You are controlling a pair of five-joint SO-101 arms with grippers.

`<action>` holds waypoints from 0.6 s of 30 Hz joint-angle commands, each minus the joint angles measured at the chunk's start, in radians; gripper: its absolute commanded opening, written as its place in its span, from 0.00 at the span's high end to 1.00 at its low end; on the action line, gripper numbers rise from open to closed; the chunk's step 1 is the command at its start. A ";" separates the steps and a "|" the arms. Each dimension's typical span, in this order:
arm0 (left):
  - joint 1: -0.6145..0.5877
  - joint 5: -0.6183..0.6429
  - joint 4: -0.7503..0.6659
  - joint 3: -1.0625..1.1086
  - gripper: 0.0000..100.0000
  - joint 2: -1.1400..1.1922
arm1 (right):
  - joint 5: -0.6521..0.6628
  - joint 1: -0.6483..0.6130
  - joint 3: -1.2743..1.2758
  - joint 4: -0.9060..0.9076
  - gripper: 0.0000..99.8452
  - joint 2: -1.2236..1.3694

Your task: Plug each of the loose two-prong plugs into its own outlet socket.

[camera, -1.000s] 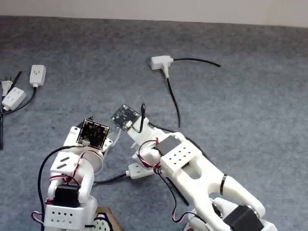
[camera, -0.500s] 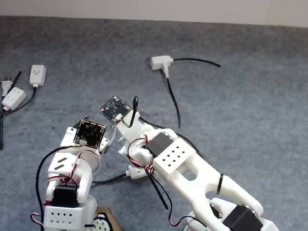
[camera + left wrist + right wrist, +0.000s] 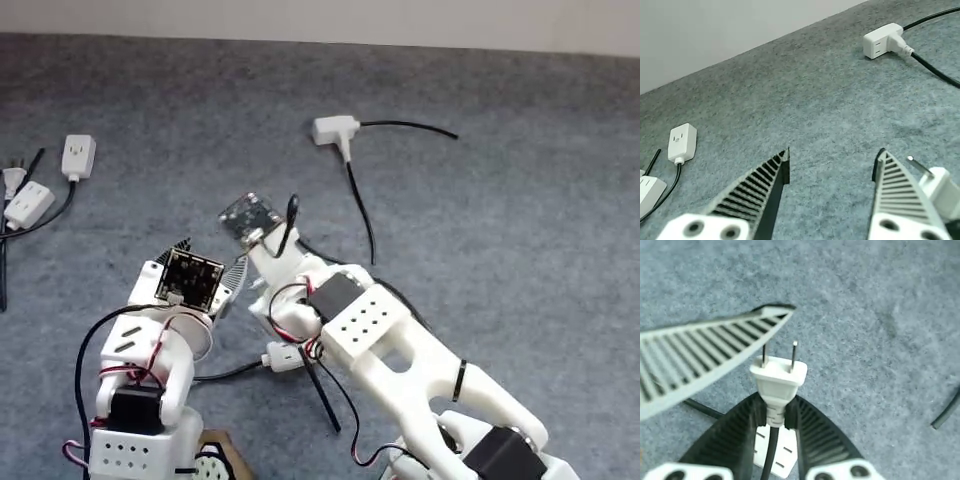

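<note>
My right gripper (image 3: 777, 399) is shut on a white two-prong plug (image 3: 777, 379), prongs pointing away from the wrist, cord trailing back between the fingers. The same plug (image 3: 939, 186) shows beside one finger of my open left gripper (image 3: 832, 155), which holds nothing. One ribbed finger (image 3: 705, 356) of the left gripper crosses just in front of the plug. A white socket block (image 3: 772, 450) with four slots lies on the carpet under the right gripper, also the block (image 3: 285, 355) between the arms. A white outlet (image 3: 333, 130) on a black cord lies farther back.
Grey carpet covers the floor. Two more white sockets (image 3: 78, 155) (image 3: 25, 203) with black cords lie at the far left edge. The left arm (image 3: 150, 350) and right arm (image 3: 400, 360) stand close together at the front. A black cord (image 3: 360, 205) runs from the outlet toward the right arm.
The right wrist has swung left toward the left arm and then a little farther back, carrying the plug. The left arm shifted only slightly.
</note>
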 commanded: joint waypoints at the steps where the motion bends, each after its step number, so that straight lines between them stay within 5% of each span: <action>1: 0.016 0.011 0.005 -0.039 0.71 0.001 | -0.021 0.058 -0.016 -0.021 0.99 -0.031; 6: -0.041 0.006 0.002 -0.039 0.70 0.001 | -0.006 0.124 -0.015 0.010 0.99 -0.030; 18: -0.015 -0.081 0.000 -0.018 0.68 -0.005 | 0.029 -0.008 0.056 -0.033 0.99 -0.030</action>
